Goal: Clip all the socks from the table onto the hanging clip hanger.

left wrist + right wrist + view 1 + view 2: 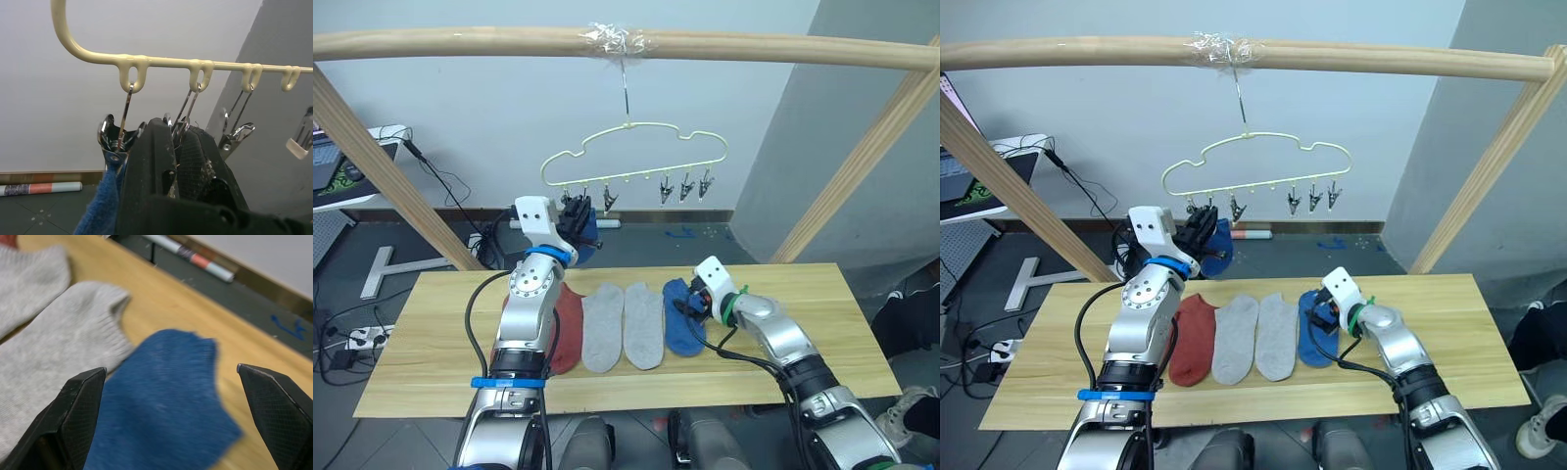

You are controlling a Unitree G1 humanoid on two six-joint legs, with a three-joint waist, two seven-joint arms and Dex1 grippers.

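Blue sock (681, 317) lies flat on the table (803, 323), rightmost of the row, long axis running near-to-far, cuff at the far end; just beside it on its left, two grey socks (623, 325), then a rust-red sock (566, 323) partly under the left arm. Right gripper (171, 396) sits directly over the blue sock's cuff end w/ fingers spread wide, one on either side of the fabric, not yet touching it; this arm is clearly the lower one, so the coming pick looks like a short drop straight onto the cuff, closing across the sock's width. Left gripper (576, 217) is raised well above the table at the leftmost clips of the clip hanger (636, 157); fingers pressed together around a clip (178, 129), w/ a second blue sock (100, 210) hanging from the adjacent end clip. Remaining clips to the right hang empty.
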